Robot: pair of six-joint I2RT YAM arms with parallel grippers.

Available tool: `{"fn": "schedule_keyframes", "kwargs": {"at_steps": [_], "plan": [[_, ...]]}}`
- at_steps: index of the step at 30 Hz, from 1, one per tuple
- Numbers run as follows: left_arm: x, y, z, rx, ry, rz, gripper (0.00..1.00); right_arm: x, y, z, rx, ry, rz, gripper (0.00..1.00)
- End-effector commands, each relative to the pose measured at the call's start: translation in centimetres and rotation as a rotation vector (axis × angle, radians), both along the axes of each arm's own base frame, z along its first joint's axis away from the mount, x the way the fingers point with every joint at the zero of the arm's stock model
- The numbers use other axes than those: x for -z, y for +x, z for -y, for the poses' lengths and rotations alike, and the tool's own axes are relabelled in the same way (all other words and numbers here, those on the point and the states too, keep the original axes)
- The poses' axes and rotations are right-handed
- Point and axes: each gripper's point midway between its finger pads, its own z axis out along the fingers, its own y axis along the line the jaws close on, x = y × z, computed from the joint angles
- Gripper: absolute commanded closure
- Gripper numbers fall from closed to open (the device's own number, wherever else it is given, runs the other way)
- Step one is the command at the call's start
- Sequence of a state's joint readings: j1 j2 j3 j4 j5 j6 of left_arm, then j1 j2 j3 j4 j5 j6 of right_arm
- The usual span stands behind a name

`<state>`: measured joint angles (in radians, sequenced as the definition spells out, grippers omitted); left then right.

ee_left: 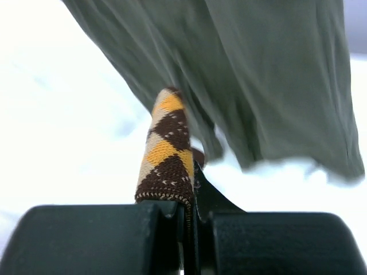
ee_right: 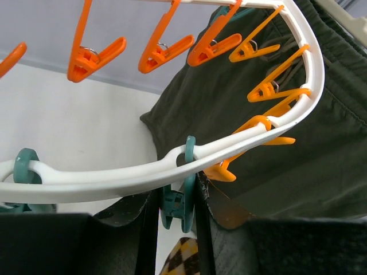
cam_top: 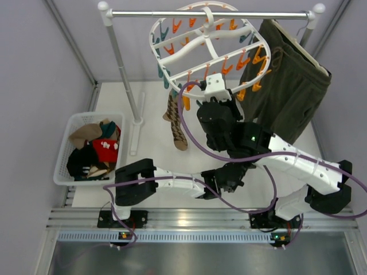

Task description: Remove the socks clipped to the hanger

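The hanger (cam_top: 206,46) hangs from the rail, its white rim (ee_right: 114,177) crossing the right wrist view. My right gripper (ee_right: 175,195) reaches up at the near rim (cam_top: 212,80), its fingers pressed on either side of a teal clip (ee_right: 178,206). A brown and yellow argyle sock (ee_right: 184,259) is free of that clip, below it. My left gripper (ee_left: 192,200) is shut on the cuff of this argyle sock (ee_left: 166,154); in the top view the right arm hides it. A second argyle sock (cam_top: 175,123) dangles from the hanger's left side.
Dark green shorts (cam_top: 287,91) hang at the right, close behind both grippers (ee_right: 321,143). A white basket (cam_top: 66,166) at the left holds several socks (cam_top: 97,146). The rail's post (cam_top: 123,69) stands between basket and hanger. Orange clips (ee_right: 166,48) line the rim.
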<state>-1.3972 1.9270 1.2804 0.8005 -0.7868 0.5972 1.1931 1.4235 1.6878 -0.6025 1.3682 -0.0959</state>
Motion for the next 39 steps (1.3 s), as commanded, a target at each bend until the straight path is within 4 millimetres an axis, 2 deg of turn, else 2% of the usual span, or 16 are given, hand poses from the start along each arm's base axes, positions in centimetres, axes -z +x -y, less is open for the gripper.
{"fn": "schedule_keyframes", "kwargs": {"at_steps": [1,2,3,5,7,10,14,18,22,27,29,30,32,34,35,39], "plan": [[-0.9,0.0,-2.9,-0.012,-0.155,-0.086,1.0,-1.7,0.0,1.1,0.006,0.113,0.04,0.87],[-0.5,0.0,-3.6,-0.018,-0.167,-0.105,1.0,-1.7,0.1,1.2,-0.004,0.123,0.038,0.85],[1.4,-0.1,-4.8,-0.023,-0.174,-0.151,1.0,-1.7,-0.1,1.6,-0.018,0.14,0.037,0.85],[0.8,-0.4,-6.9,-0.029,-0.221,-0.195,1.0,-1.5,0.1,1.1,-0.091,0.186,0.024,0.83],[2.8,-0.4,-9.2,-0.056,-0.243,-0.266,1.0,-1.2,-0.1,0.8,-0.19,0.244,0.007,0.83],[3.4,-0.5,-13.3,-0.125,-0.274,-0.313,1.0,-0.9,-0.3,0.5,-0.314,0.318,-0.006,0.79],[3.4,-0.4,-18.9,-0.262,-0.328,-0.371,1.0,-0.9,-0.1,1.6,-0.381,0.413,0.002,0.79],[2.8,0.4,-26.6,-0.468,-0.462,-0.436,1.0,-1.2,-0.1,2.8,-0.418,0.456,0.029,0.79],[2.4,1.4,-32.5,-0.61,-0.569,-0.447,1.0,-1.5,0.0,2.3,-0.487,0.472,0.031,0.78],[2.0,3.1,-38.9,-0.799,-0.704,-0.427,1.0,-1.3,0.4,1.6,-0.554,0.468,0.017,0.77],[2.8,4.2,-40.2,-0.827,-0.691,-0.491,1.0,-1.2,0.5,1.2,-0.578,0.479,0.017,0.75],[3.0,5.4,-43.7,-0.937,-0.727,-0.478,1.0,-1.1,0.5,1.1,-0.587,0.48,0.015,0.75],[3.5,6.5,-46.6,-1.022,-0.748,-0.502,1.0,-0.8,0.5,0.8,-0.612,0.485,0.01,0.73],[4.2,7.2,-51.0,-1.136,-0.814,-0.518,1.0,-0.8,0.3,0.6,-0.632,0.49,0.009,0.73],[4.3,7.3,-54.2,-1.228,-0.858,-0.498,1.0,-0.8,0.3,0.4,-0.64,0.488,0.007,0.73],[3.7,7.2,-59.7,-1.388,-0.904,-0.444,1.0,-0.6,0.3,0.5,-0.647,0.478,-0.001,0.73]]}}
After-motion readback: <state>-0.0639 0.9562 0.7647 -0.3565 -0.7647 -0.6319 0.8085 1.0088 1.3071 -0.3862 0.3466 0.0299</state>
